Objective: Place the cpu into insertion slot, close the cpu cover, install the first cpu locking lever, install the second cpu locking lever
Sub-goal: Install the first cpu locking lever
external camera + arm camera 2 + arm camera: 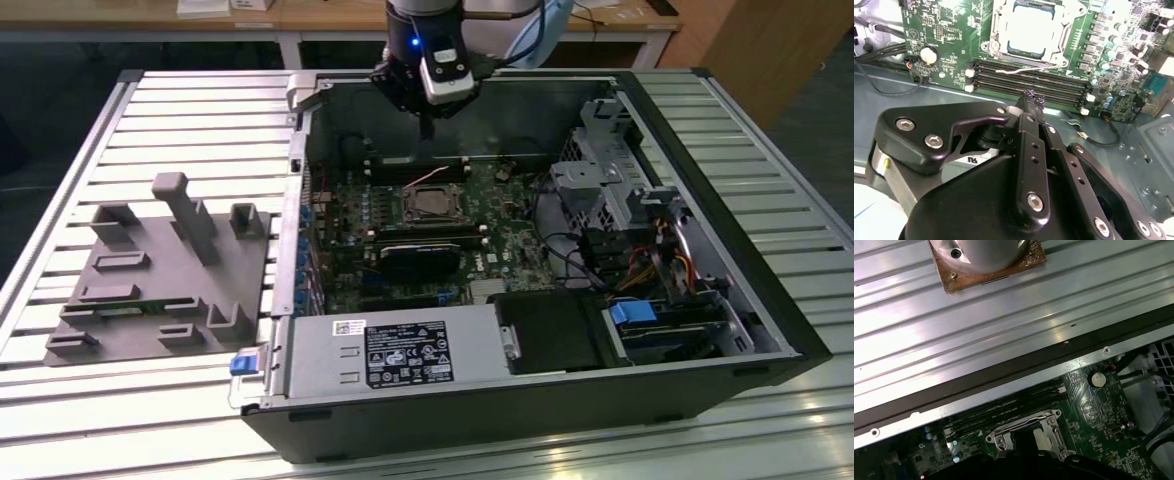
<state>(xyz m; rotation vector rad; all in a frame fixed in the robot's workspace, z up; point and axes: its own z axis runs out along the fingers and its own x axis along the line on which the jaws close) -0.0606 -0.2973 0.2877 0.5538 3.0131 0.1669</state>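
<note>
Ribbed metal table [200, 110], open computer case [534, 430], claw [1033, 97] closed and empty, touching nothing, cpu [1029, 25] seated in insertion slot [990, 47]

- Reading as a robotics lab or test workshop: a ribbed aluminium-profile table [160, 110] is serving as the work surface.
- A desktop computer case [747, 330] is lying open on it, with its motherboard [350, 215] showing.
- A robot arm [427, 40] is hanging over the case.
- A round metal mount [986, 252] is sitting bolted on the table slats.
- A grey fixture block [160, 270] is lying beside the case.
- Wooden workbenches [334, 15] are standing behind.
</note>
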